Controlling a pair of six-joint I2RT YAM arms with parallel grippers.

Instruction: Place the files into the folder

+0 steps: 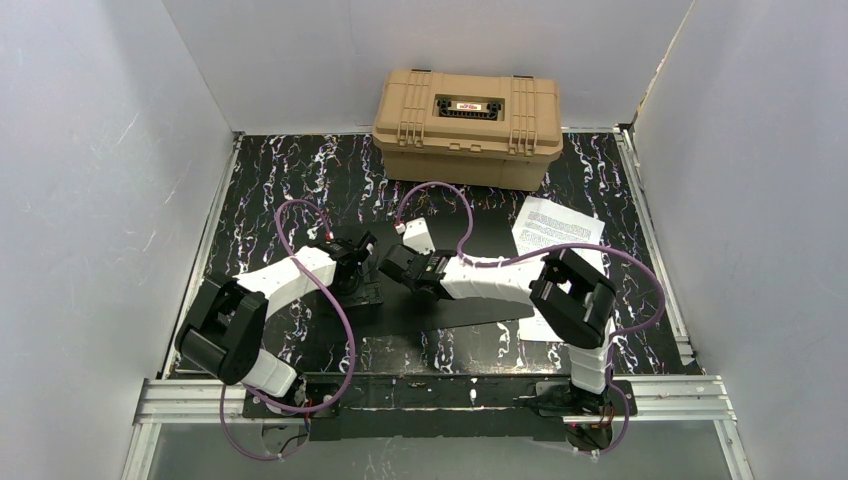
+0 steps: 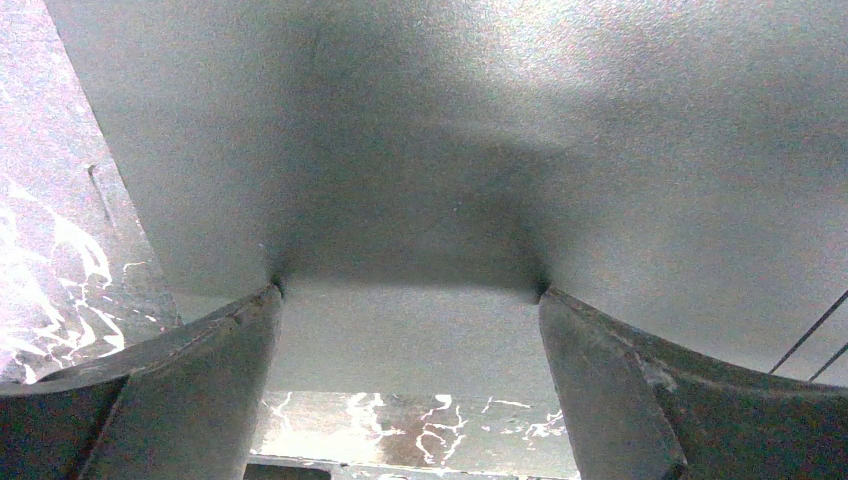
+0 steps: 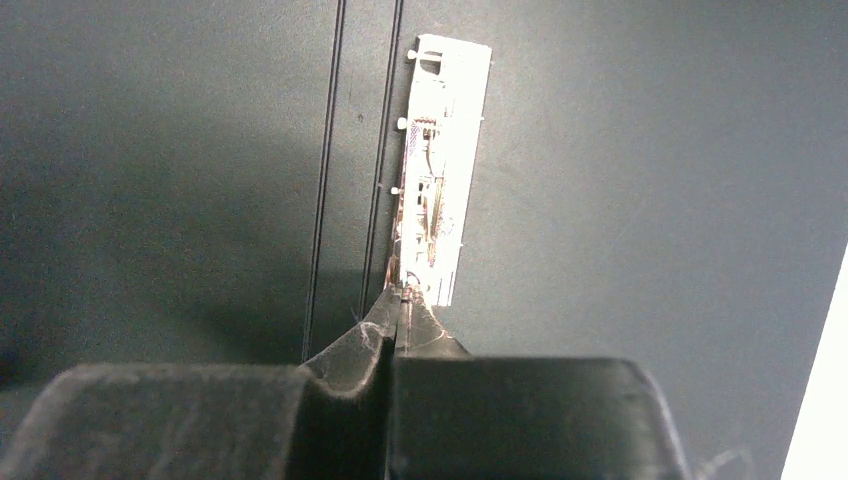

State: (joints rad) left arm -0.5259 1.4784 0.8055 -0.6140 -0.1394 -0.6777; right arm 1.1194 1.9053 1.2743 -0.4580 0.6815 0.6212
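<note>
The folder [image 1: 490,225] lies open in the middle of the table, black inside up, with a shiny metal clip [image 3: 435,170] on it. The files [image 1: 558,235], white printed sheets, lie to its right, partly under my right arm. My right gripper [image 1: 400,260] is over the folder; in the right wrist view it [image 3: 400,292] is shut, its tips pinching the near end of the clip. My left gripper [image 1: 365,246] is at the folder's left part. In the left wrist view it [image 2: 410,291] is open, fingers wide apart against the grey-looking folder panel [image 2: 420,180].
A tan plastic hard case [image 1: 467,125] stands closed at the back, behind the folder. White walls close in the left, right and back. Purple cables loop over both arms. A white sheet edge [image 3: 822,400] shows at the right of the right wrist view.
</note>
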